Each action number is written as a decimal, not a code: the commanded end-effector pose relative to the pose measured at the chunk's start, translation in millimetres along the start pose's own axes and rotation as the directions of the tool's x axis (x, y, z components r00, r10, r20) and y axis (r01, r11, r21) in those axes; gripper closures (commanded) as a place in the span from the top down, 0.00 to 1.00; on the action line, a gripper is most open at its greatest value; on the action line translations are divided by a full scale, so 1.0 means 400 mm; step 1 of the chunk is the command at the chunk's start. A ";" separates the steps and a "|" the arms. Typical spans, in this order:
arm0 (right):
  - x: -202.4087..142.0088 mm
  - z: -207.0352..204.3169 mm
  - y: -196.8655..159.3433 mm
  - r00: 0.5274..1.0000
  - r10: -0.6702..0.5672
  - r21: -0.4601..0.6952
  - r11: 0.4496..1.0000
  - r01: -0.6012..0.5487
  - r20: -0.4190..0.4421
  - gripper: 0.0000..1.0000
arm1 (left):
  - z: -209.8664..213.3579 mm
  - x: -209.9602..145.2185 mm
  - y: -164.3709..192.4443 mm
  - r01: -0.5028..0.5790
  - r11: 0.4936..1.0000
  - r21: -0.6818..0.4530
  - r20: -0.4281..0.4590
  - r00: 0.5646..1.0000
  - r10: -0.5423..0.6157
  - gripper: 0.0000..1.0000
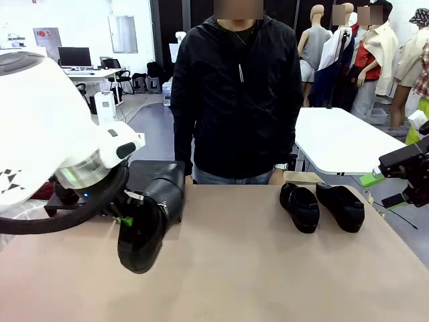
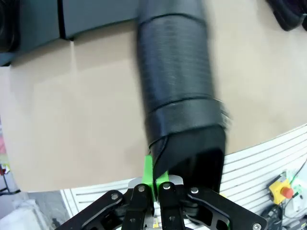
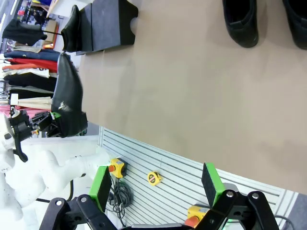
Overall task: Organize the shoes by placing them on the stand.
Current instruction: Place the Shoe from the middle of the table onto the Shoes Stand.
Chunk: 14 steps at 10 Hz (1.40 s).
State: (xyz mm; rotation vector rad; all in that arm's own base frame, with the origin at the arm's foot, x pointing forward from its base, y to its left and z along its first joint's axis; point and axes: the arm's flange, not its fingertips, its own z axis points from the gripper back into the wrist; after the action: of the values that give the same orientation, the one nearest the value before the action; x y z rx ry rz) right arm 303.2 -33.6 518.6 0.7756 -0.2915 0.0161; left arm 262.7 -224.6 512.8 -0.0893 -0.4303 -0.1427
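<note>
The left arm [image 1: 40, 134] reaches in with its wrist bent, so the left tool [image 1: 126, 219] points downward and inward. Its green pads [image 2: 148, 175] are pinched tight together on the rim of a shoe [image 2: 177, 86], which extends straight out beyond the fingertips. The right tool [image 3: 156, 186] hovers with both fingers [image 3: 211, 183] spread wide, and nothing sits between them.

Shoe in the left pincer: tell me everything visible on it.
Black shoe, slightly glossy, leather-like, rounded toe. It hangs roughly level over the table's left part, in front of the stand, pinched at its side rim by the shut left pincer; nothing else holds it. Its toe does not touch the table.
</note>
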 end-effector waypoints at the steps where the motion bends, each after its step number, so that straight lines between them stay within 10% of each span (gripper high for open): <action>1: 0.004 0.001 0.003 1.000 0.003 0.031 1.000 -0.003 0.007 1.00 | 0.016 -0.034 -0.060 0.130 0.992 -0.003 0.037 0.991 -0.129 0.00; 4: 0.004 0.001 0.003 1.000 0.003 0.031 1.000 -0.003 0.007 1.00 | 0.003 -0.029 -0.052 0.083 0.997 0.009 0.009 0.997 -0.083 0.00; 6: 0.004 0.001 0.003 1.000 0.003 0.031 1.000 -0.003 0.007 1.00 | 0.011 0.118 0.101 -0.092 0.993 0.077 0.045 0.995 0.089 0.00; 14: 0.004 0.001 0.003 1.000 0.003 0.031 1.000 -0.003 0.007 1.00 | -0.157 0.484 0.588 -0.094 0.995 -0.030 0.163 0.982 0.097 0.00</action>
State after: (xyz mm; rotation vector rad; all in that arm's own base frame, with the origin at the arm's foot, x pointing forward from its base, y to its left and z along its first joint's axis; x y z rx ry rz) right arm 303.1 -33.9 518.8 0.7753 -0.2922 0.0153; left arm 498.4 -21.1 510.4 -0.0829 -0.5810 -0.0552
